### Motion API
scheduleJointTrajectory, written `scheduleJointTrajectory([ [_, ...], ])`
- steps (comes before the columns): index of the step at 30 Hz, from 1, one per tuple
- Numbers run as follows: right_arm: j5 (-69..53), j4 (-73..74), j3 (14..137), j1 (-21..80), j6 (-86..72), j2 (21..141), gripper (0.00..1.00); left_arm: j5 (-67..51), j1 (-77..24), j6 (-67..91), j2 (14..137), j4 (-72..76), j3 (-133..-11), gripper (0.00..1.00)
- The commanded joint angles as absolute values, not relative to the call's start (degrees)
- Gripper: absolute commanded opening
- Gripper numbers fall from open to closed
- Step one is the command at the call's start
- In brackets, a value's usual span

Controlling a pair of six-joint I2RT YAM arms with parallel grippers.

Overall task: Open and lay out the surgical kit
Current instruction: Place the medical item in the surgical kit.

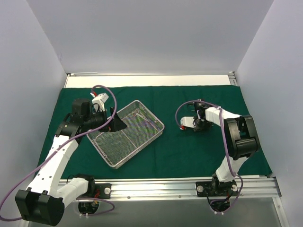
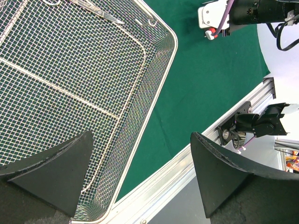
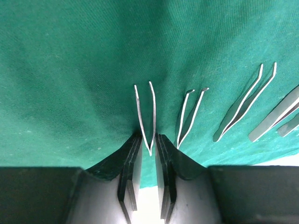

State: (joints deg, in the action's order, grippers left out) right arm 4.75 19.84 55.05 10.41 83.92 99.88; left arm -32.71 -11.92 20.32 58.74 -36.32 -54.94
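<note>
White enclosure walls surround a table covered by the flat, unfolded dark green cloth drape (image 1: 203, 156) of the surgical kit. The rectangular silver wire-mesh tray (image 1: 118, 146) sits skewed on the drape's left half. A few thin steel instruments (image 2: 110, 16) lie at its far end.

Right gripper (image 3: 148, 144): pointed down at the drape, well right of the tray. Its jaws are narrowly parted around the joined end of a slim steel forceps (image 3: 145, 112) lying on the cloth, beside other laid-out steel forceps (image 3: 243, 105).

Left gripper (image 2: 140, 177): jaws wide apart, empty, above one edge of the tray.

Hazards:
- The narrow jaw gap may catch the slim forceps on withdrawal and skew the row.
- Fingertips pressed into the cloth may pucker it and shift neighbouring pieces.
- A left-arm descent may strike the rim and slide the tray.
</note>
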Motion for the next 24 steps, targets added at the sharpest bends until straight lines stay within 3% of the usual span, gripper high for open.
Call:
scheduleJointTrajectory([
  [1,4.3,22.3,54.6,10.0,84.0,100.3,0.20,-32.3,-11.8,19.3,58.7,-35.1,-55.2,0.94],
  [13,3.1,23.9,57.1,10.1,80.6,97.1,0.26,-32.6,-11.7,19.5,60.0,-34.7,-55.3,0.94],
  [19,0.6,25.1,59.9,11.1,74.5,91.7,0.33,-31.8,-11.7,20.2,62.7,-33.8,-55.3,0.94],
  [24,-1.9,23.7,63.1,14.3,60.7,89.2,0.44,-27.0,-11.9,20.5,65.9,-37.5,-58.4,0.94],
])
